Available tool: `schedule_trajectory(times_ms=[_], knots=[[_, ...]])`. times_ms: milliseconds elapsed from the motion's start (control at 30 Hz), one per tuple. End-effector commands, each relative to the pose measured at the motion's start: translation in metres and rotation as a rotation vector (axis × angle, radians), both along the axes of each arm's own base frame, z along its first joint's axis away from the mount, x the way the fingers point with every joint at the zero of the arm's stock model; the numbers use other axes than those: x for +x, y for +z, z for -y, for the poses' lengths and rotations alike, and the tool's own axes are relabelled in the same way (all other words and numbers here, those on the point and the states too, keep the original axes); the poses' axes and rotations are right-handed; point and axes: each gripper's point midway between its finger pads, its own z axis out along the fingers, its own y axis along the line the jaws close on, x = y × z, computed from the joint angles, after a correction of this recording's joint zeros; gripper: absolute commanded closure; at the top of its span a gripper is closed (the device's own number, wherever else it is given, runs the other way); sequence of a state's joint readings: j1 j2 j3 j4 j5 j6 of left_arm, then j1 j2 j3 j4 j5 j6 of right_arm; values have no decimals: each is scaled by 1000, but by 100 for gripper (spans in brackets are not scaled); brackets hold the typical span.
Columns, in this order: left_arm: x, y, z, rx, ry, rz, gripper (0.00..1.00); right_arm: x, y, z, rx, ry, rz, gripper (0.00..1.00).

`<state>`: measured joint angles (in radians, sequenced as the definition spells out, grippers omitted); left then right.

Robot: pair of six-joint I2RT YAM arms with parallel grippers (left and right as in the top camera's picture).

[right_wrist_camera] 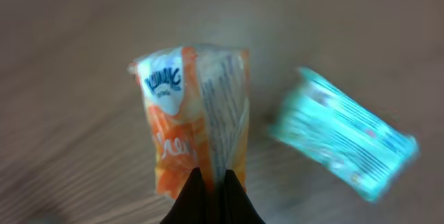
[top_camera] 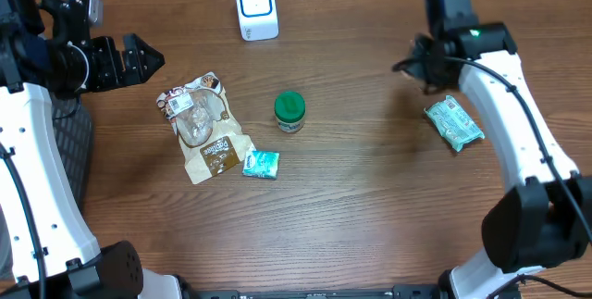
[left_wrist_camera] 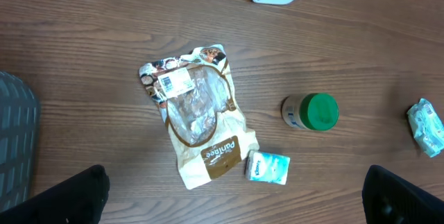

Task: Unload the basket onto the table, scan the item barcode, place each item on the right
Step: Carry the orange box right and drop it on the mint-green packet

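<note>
Right wrist view: pinching orange packet (right_wrist_camera: 194,113) in right hand (right_wrist_camera: 215,182), pickup done. Holding left hand (top_camera: 134,61) spread, idle. Already past scanner (top_camera: 256,7); release pending.

Table (top_camera: 370,206): brown wood grain, smooth, matt.
Scanner (top_camera: 256,7): white plastic, glossy.
Snack bag (top_camera: 205,132): brown paper-look film, clear shiny window.
Jar (top_camera: 289,112): green plastic lid.
Orange packet (right_wrist_camera: 191,113): glossy film.
Teal packet (top_camera: 453,121), right: crinkled shiny film.

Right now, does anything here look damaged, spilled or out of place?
Nothing spilled. The brown snack bag lies crumpled and slanted, left of the green-lidded jar. The right gripper pinches an orange packet by one edge, and it looks folded.
</note>
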<state>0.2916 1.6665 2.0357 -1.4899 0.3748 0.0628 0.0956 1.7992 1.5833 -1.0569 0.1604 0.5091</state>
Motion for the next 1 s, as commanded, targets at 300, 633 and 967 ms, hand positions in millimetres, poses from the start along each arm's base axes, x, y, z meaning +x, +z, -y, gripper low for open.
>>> schedule_trajectory(times_ms=[300, 633, 967], knots=[[-1, 8, 2, 9, -20, 32, 0, -44, -81, 86, 19, -332, -108, 80], [-1, 8, 2, 9, -20, 32, 1, -32, -63, 57, 157, -145, -109, 40], [-1, 8, 2, 9, -20, 32, 0, -5, 1, -43, 258, 321, -10, 28]])
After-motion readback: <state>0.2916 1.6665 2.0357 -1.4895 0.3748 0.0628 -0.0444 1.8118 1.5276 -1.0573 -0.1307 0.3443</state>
